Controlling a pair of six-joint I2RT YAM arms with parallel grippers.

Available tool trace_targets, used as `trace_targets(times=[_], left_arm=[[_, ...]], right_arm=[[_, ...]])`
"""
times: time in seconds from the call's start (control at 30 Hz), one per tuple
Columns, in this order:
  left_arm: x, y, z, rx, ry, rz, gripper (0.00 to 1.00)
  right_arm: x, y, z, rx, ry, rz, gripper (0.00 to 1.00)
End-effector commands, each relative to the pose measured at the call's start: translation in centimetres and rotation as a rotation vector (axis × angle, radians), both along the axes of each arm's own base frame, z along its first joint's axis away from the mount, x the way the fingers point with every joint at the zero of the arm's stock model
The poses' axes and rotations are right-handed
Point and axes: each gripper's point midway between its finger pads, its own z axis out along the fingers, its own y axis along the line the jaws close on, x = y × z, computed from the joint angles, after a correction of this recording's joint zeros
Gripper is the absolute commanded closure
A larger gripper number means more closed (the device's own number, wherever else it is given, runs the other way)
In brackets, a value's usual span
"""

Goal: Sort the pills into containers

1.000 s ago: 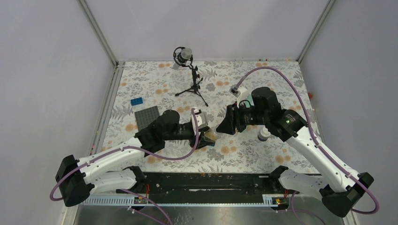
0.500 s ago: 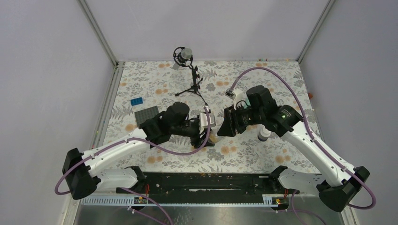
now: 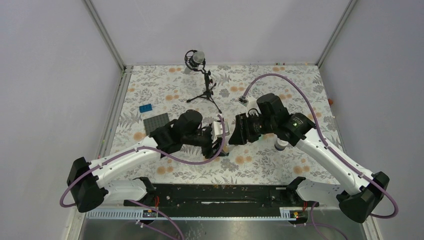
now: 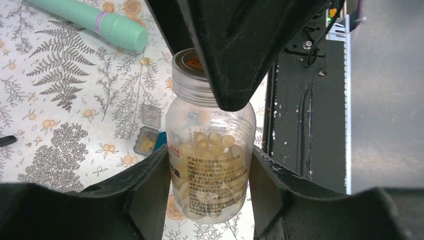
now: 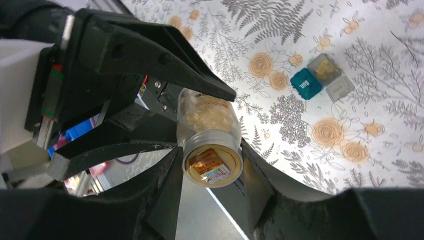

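fingers of both arms are sharing one small clear jar [image 4: 210,135] just above the near middle of the counter [image 4: 60,125]. the left fingers [image 4: 150,192] are pinching its glass body from both sides, while the right fingers [image 5: 167,195] are clamping the silver lid [image 5: 212,165], so neither pair is hanging spread or pressed together. the pills [image 4: 212,145] are mostly sitting inside that jar, and the lid is not off yet, so the sorting is looking barely begun; unscrewing is probably the step in hand. just beyond, on the cloth, the teal box [image 5: 306,83] is lying just beside the grey box [image 5: 325,67], which is showing a few amber pellets inside, with its clear lid flipped open next to them. farther out the mint-green tube [image 4: 95,20] is lying well apart, and i cannot tell whether it is holding anything. at the left side a dark studded plate [image 3: 156,121], a blue brick [image 3: 146,108] and, at the far side, a microphone stand [image 3: 202,85] are sitting away from the work; only the two arms are crowding the space over the boxes.
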Motion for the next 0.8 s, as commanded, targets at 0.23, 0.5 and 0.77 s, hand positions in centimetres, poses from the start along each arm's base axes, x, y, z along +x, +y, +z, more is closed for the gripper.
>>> trace_targets(times=[0.23, 0.5, 0.77], left_arm=[[0.7, -1.3, 3.6, -0.264, -0.109, 0.051, 1.00], [0.2, -0.7, 2.8, -0.275, -0.078, 0.073, 1.00], [0.0, -0.6, 3.5, -0.294, -0.079, 0.067, 1.00]], right_arm=[[4.6, 0.4, 1.1, 0.104, 0.045, -0.441, 0.39], [5.3, -0.5, 4.7, 0.148, -0.113, -0.436, 0.20], [0.8, 0.5, 5.7, 0.177, -0.224, -0.045, 0.13]])
